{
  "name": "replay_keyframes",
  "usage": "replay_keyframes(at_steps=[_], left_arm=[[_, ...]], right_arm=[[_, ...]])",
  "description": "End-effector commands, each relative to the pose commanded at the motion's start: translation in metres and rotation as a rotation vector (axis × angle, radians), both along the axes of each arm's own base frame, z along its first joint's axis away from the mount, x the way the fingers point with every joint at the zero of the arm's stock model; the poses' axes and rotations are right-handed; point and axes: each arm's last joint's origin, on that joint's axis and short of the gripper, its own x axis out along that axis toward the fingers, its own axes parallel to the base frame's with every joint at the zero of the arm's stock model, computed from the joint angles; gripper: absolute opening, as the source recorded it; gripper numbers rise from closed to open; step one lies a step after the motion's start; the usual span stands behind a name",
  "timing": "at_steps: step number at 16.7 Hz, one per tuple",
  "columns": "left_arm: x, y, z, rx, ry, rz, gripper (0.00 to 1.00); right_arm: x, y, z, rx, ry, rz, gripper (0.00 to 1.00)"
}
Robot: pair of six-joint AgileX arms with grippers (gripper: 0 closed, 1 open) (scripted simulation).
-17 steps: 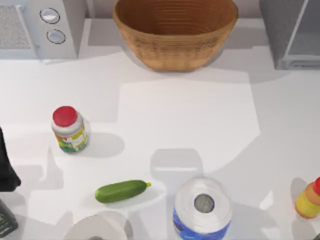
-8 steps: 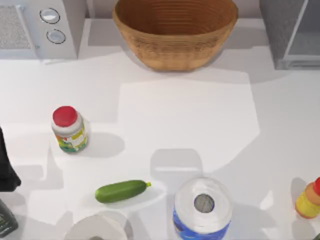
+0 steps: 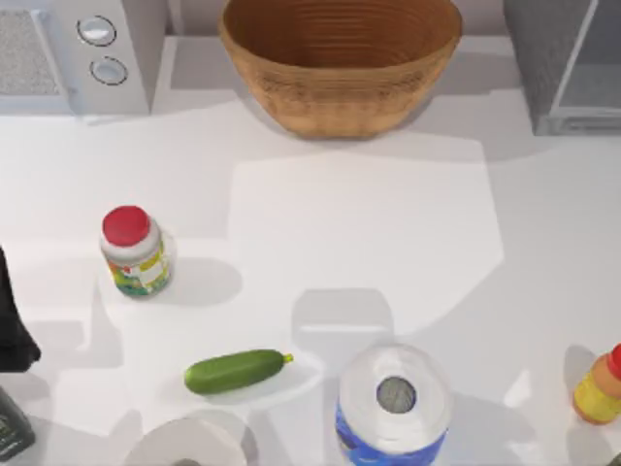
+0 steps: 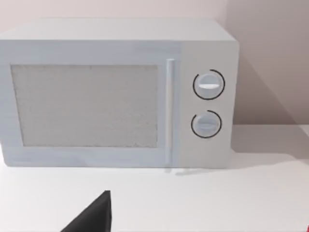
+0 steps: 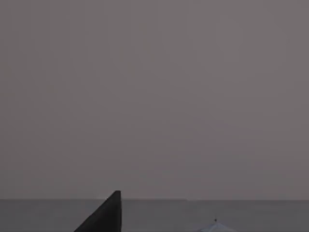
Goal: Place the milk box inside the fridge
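One thing must be said first: I cannot tell where the milk box stands, so I cannot place it on the tabletop (image 3: 369, 223) or in a gripper. The fridge (image 3: 539, 68) is at about 1 o'clock of the top view, at the far edge, with its dark grey side toward the middle and its pale inner panel toward the right.

Going outward from it, a woven basket (image 3: 340, 68) sits at 12 o'clock and a microwave with two round knobs (image 3: 107, 53) at 11 o'clock. A red-capped jar (image 3: 134, 252) stands upright at 9 o'clock and a cucumber (image 3: 235, 371) lies at 7 o'clock. A paper roll in blue wrapping (image 3: 393, 403) stands at 6 o'clock, and a small yellow bottle (image 3: 600, 386) at 4 o'clock.

The left arm (image 3: 12, 325) is at the 8 o'clock edge. Its wrist camera looks at the microwave front, with the left gripper (image 4: 94, 217) low in that view. The right gripper (image 5: 104, 217) faces a plain grey surface, and I cannot say what that surface is. Whether either gripper is open or closed, I cannot tell.

My judgement is that the carton is not yet inside the fridge. The next move calls for a clear path toward 1 o'clock that passes the basket and ends at the pale inner panel.
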Motion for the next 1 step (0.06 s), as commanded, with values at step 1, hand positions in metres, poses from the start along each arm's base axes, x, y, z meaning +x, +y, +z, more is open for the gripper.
replay_keyframes(at_steps=[1], left_arm=[[0.0,0.0,0.0,0.0,0.0,0.0,1.0]], right_arm=[[0.0,0.0,0.0,0.0,0.0,0.0,1.0]])
